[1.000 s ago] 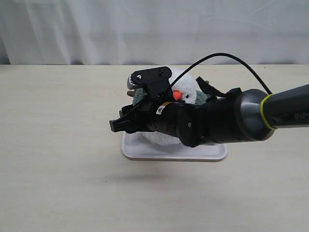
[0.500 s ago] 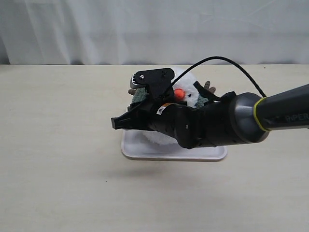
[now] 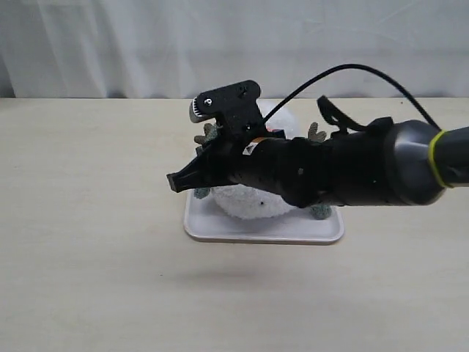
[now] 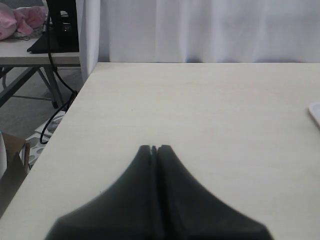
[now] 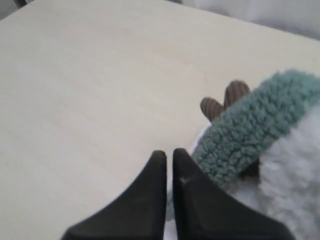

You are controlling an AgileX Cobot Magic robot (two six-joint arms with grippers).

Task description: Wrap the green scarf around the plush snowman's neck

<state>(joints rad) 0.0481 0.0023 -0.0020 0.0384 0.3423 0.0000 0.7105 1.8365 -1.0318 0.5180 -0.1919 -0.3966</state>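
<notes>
Black right gripper (image 5: 169, 152): jaws pressed together, nothing seen between the tips. Scarf (image 5: 250, 130) sits just beside one finger and seems to touch it lower down; can't tell if any fleece is pinched there. Brown branch arm (image 5: 225, 100) pokes out past the scarf, with white snowman (image 5: 295, 170) fluff under it.

Exterior view: my right gripper (image 3: 172, 181) reaches across the middle and points left, tip hanging past the snowman (image 3: 249, 204) above the table (image 3: 88, 220). My guess is I come in from this side because the scarf's loose part is on the far side of the neck. My arm hides the head and neck, so how far the wrap goes is unclear. Scarf (image 3: 320, 211) shows in bits: one end on the tray (image 3: 256, 231) at the right, one bit low at the left, one bit up by the left branch arm. The snowman stands on the tray, likely to keep it in a fixed spot.

Left gripper (image 4: 154, 148): jaws together, holding nothing, over bare table well away from the tray, probably parked to stay out of my right arm's way.

Counts: 1 snowman, 1 scarf, 1 tray, 2 grippers, 2 branch arms in the exterior view, 1 in the right wrist view.
</notes>
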